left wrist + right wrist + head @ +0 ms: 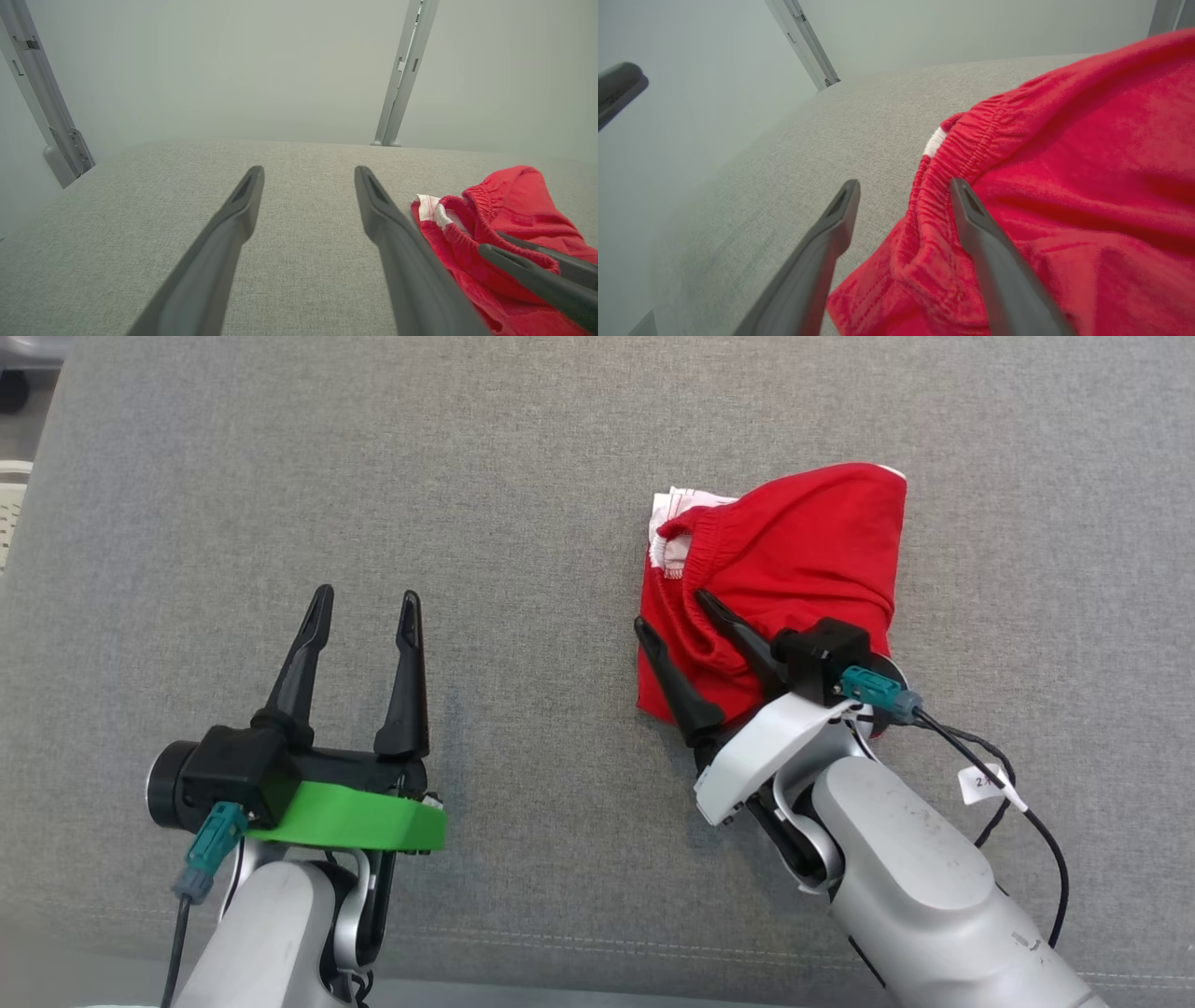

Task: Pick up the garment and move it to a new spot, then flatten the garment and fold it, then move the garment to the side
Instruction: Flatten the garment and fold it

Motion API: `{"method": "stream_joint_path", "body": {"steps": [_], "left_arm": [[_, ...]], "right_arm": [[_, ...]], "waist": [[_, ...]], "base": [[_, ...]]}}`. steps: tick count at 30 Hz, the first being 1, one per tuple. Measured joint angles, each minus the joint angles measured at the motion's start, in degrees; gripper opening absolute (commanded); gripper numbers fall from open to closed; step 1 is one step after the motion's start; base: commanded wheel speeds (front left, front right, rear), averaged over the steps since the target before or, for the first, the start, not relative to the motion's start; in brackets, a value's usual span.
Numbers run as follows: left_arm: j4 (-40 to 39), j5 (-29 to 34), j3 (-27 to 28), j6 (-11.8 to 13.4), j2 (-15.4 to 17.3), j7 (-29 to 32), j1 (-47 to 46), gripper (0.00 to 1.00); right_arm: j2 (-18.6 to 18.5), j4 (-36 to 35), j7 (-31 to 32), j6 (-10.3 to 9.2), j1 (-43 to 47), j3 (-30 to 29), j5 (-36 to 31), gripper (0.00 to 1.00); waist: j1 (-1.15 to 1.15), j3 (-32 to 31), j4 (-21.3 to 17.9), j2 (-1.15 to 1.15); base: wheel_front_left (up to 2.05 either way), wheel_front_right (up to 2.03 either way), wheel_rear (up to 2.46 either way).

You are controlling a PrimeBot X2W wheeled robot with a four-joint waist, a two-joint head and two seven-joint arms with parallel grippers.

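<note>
Obs., standing by the padded grey surface (523, 476):

- Nearest the robot: two pale forearms come in from the near edge. The left wrist carries a green bracket (355, 817). A black cable with a white tag (985, 784) trails off the right wrist.
- Left gripper (366, 594): jaws spread wide, nothing between them, fingers pointing away from the robot. It is above bare grey cloth, well apart from the garment. The tips do not touch the surface.
- Right gripper (670, 609): jaws also spread, nothing pinched. It is angled toward the robot's left, at the near left corner of the garment. In the right wrist view one finger (994, 252) lies over red cloth and the other (817, 252) is over grey surface just beside the hem. A bunched run of elastic waistband sits in the gap between them.
- Garment (803, 551): red, folded into a compact, roughly square bundle, lying on the surface on the robot's right side, beyond and partly under the right gripper. The gathered waistband curls along its left edge. A patch of white lining (672, 509) shows at the far left corner, and a thin white sliver at the far right corner.
- Farther back: the surface ends at a straight far edge. Behind it a grey metal upright (404, 74) stands against a plain pale wall. A second upright (46, 107) leans at the left of the left wrist view.
</note>
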Motion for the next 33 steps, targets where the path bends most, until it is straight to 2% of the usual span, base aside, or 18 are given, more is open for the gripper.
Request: {"method": "stream_joint_path", "body": {"steps": [9,13,18,24,33], "left_arm": [[0.42,0.79,0.77,-0.25,-0.3,-0.01,0.06,1.0],[0.65,1.03,0.93,-0.27,-0.29,0.0,0.2,1.0],[0.89,1.03,1.22,-0.26,-0.15,-0.01,0.5,1.0],[0.59,1.0,2.4,0.36,0.52,0.0,1.7,1.0],[0.01,0.6,3.41,1.45,1.77,0.31,3.26,1.0]], "right_arm": [[0.18,-2.25,-1.15,0.0,-0.43,8.09,4.23,1.0],[0.25,-4.47,-1.75,0.0,-0.43,8.37,2.92,1.0],[0.18,-11.77,-2.21,0.0,2.12,2.88,0.32,1.0],[-1.41,-24.14,-2.33,0.0,10.22,-9.46,-2.24,1.0],[-3.18,-28.59,-1.47,0.0,19.33,-24.01,-9.34,1.0]], "waist": [[0.0,-0.12,-1.14,0.0],[0.0,-0.62,-1.74,0.0],[0.0,-1.55,-2.43,0.0],[0.0,-3.25,-3.44,0.0],[-0.01,-6.4,-5.08,0.0]], "base": [[0.0,0.0,0.0],[0.0,0.0,0.0],[0.0,0.0,0.0],[0.0,0.0,0.0],[0.0,0.0,0.0]]}}
